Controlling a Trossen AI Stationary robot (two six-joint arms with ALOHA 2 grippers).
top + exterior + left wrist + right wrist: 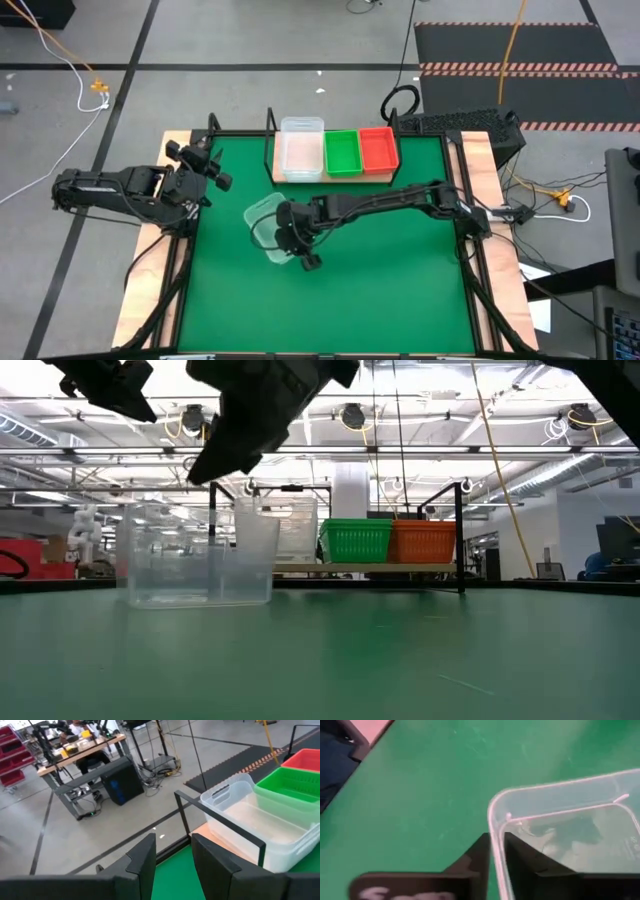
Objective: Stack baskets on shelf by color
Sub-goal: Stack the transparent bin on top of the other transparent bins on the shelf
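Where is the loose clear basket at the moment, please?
In the high view, the clear basket sits on the green mat left of centre, in front of the shelf, with the right gripper straddling its wall.

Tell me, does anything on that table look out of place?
Yes: one clear basket sits alone on the green mat, away from the shelf where the other baskets stand. The right gripper straddles its rim.

clear basket [570,830] cut off by edge, red basket [305,759] partly cropped
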